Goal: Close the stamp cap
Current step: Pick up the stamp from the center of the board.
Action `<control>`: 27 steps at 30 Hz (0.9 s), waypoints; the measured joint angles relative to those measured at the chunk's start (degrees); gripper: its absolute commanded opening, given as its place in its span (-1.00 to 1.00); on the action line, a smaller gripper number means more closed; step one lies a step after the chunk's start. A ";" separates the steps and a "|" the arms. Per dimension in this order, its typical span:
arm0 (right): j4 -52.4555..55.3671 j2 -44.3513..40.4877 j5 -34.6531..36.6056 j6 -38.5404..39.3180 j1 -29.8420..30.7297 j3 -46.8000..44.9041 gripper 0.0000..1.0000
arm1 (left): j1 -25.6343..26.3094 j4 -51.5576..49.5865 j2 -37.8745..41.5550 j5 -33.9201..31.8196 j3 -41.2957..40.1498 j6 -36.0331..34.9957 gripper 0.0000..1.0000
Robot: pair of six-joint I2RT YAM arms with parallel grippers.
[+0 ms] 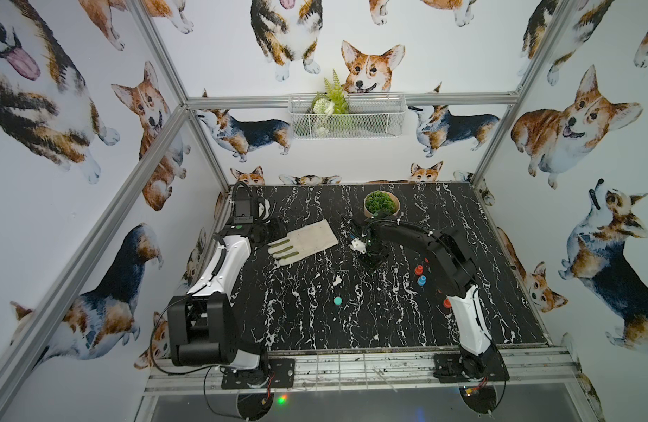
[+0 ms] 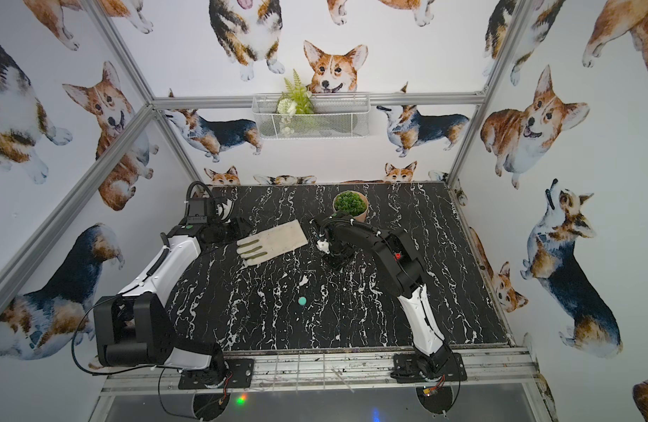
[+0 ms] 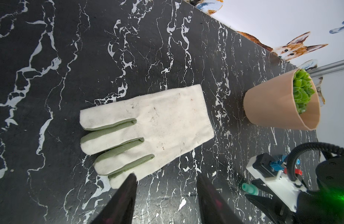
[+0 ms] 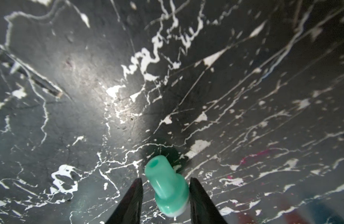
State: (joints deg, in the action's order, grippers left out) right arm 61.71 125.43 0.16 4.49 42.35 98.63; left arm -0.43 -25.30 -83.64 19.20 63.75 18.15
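Note:
A teal stamp with a narrow handle and a wide base with a white rim stands tilted between the fingers of my right gripper, handle end towards the table. One finger touches its base and a gap shows at the other finger, so the gripper is open. It also shows in the left wrist view as the stamp. In both top views a small teal cap lies alone on the table, well in front of the right gripper. My left gripper hangs open and empty over the fingertips of a glove.
The white and green glove lies at the back left. A potted succulent stands behind the right arm. Red and blue stamps and another red one stand beside the right arm. The black marble table ends at a metal rail in front.

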 measured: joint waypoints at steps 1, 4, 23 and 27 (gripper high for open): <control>0.04 0.35 0.02 0.00 0.13 0.04 -0.15 | 0.00 0.00 0.00 0.00 0.00 0.00 0.07; 0.11 1.31 0.74 -0.02 0.48 0.59 -0.12 | 0.00 0.00 0.00 0.00 0.00 0.00 0.07; 3.72 5.77 2.78 -0.26 0.79 7.85 -0.34 | -0.09 -0.02 0.00 -0.04 0.00 -0.02 0.07; 5.31 6.16 2.58 -0.87 0.79 8.35 -0.42 | -0.09 -0.02 0.00 -0.04 0.00 -0.02 0.07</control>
State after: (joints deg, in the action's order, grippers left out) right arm 67.02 131.59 2.74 3.62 43.13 106.98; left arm -0.51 -25.32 -83.64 19.16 63.75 18.13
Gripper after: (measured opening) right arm 0.315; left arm 0.533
